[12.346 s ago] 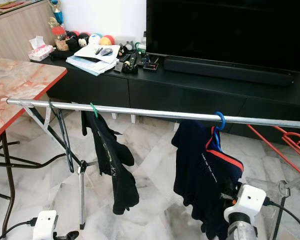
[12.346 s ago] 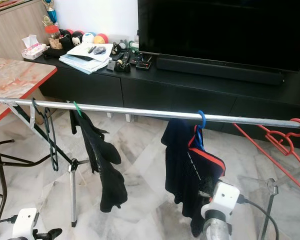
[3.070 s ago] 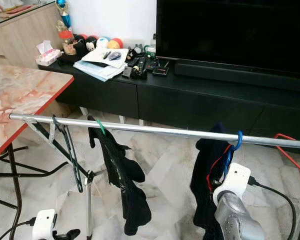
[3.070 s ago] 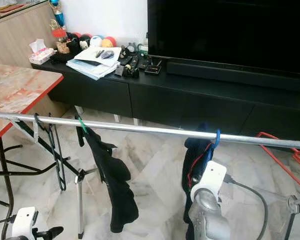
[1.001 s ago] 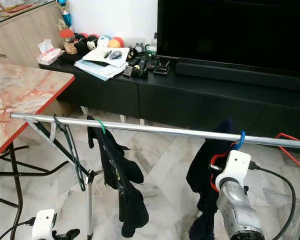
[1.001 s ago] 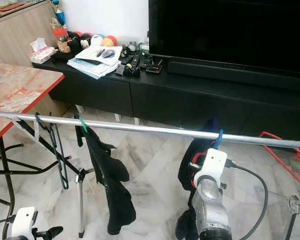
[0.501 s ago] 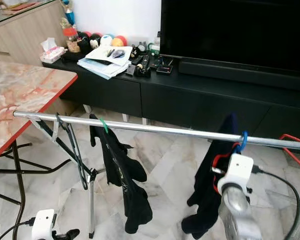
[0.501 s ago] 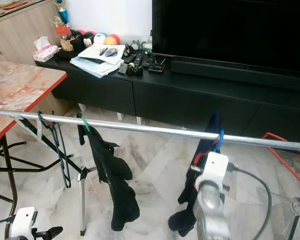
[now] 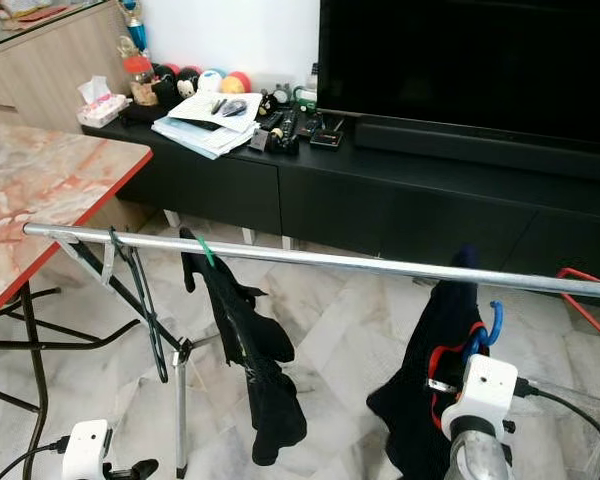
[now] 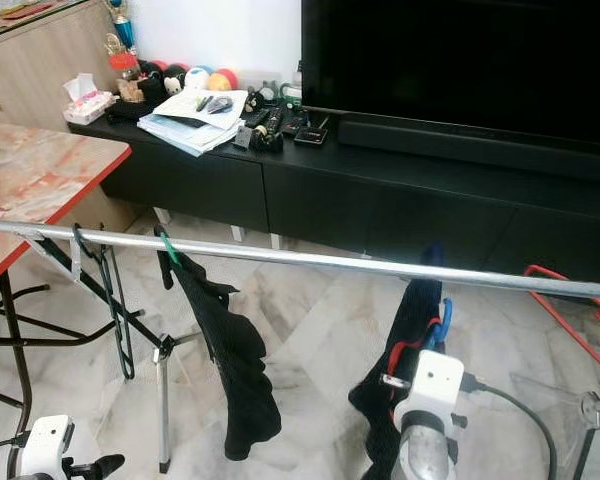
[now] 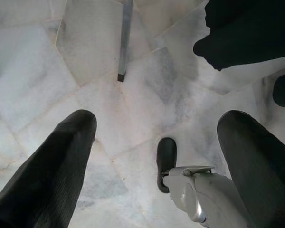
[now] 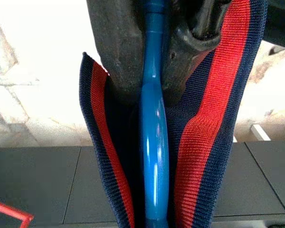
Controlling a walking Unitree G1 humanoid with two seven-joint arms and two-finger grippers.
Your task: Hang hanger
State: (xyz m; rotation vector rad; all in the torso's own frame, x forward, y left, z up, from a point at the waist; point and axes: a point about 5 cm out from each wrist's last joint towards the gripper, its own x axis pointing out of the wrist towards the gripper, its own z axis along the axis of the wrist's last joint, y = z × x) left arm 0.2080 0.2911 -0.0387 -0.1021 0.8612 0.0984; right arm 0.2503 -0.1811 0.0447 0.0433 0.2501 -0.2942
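**Blue hanger's off the rail, hook sits just under it**

Going left to right: the left end effector (image 11: 156, 156) hangs idle low over the marble floor (image 11: 33, 80), fingers spread wide, holding nothing. The rail (image 9: 320, 260) runs side to side with a black garment (image 9: 250, 350) on a green hanger. Further right, the right end effector (image 12: 154, 61) is clamped on the blue hanger (image 9: 485, 325), navy shirt (image 9: 430, 380) with red trim draped on it. The hook points up, just below the rail, so I'd guess the next move is lifting it up and over. Right arm's obviously nearer. No readable labels anywhere.
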